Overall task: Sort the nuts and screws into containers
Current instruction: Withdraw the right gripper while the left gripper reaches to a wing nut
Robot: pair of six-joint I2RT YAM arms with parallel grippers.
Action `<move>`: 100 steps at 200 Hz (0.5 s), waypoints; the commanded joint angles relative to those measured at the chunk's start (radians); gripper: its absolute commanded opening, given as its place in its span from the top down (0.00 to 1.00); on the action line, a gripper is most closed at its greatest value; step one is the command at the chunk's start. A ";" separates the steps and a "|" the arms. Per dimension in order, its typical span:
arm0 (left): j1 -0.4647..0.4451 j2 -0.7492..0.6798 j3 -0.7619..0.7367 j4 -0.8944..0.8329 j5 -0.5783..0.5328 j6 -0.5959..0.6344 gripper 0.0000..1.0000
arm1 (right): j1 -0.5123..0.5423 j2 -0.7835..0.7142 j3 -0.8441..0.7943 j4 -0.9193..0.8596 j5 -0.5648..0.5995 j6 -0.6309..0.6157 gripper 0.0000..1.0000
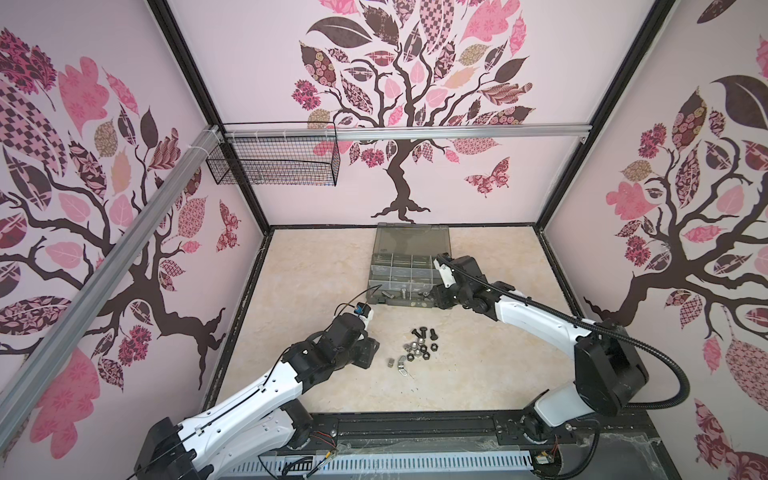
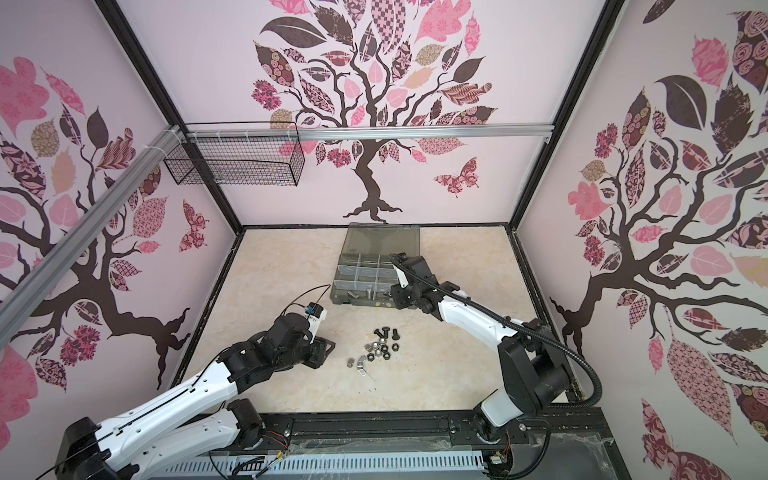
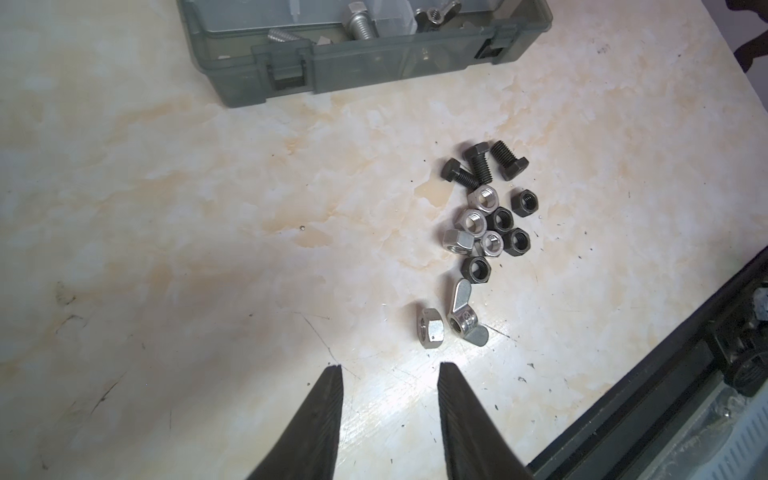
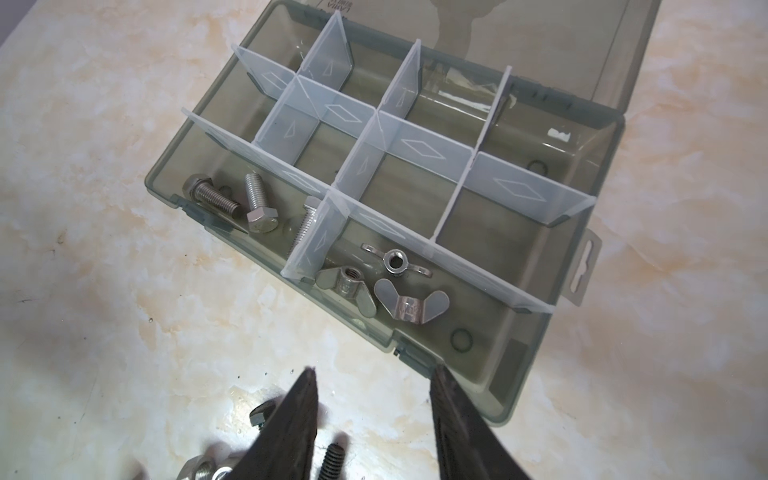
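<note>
Lying flat on the pale marbled tabletop (image 3: 166, 208), 3 black hex-head screws (image 3: 481, 166) fan out at the pile's end nearest the case. 1 points its threaded tip toward the case, and its neighbour points its head that way. In front of them, small silver and black hex nuts (image 3: 492, 242) cluster, touching one another. A silver wing nut (image 3: 463, 320) and 1 separate silver hex nut (image 3: 430, 330) lie nearest the left gripper (image 3: 390, 368), whose fingers are spread and empty. In the dark grey-green plastic organizer case (image 4: 490, 386), 3 silver screws (image 4: 255, 203) lie flat in a corner compartment of the near row. 3 silver wing nuts (image 4: 409, 307) share the next compartment. The right gripper (image 4: 374, 370), fingers spread and empty, hovers at the case's near wall.
</note>
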 commanded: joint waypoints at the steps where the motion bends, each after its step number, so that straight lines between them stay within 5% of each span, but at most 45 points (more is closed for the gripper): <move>1: -0.032 0.060 0.052 0.038 0.044 0.068 0.59 | -0.007 -0.092 -0.027 -0.030 0.031 0.045 0.52; 35: -0.111 0.213 0.124 0.015 0.039 0.125 0.59 | -0.048 -0.175 -0.125 -0.022 0.028 0.105 0.52; 100: -0.185 0.475 0.245 0.047 0.065 0.007 0.59 | -0.082 -0.293 -0.239 -0.019 0.026 0.116 0.51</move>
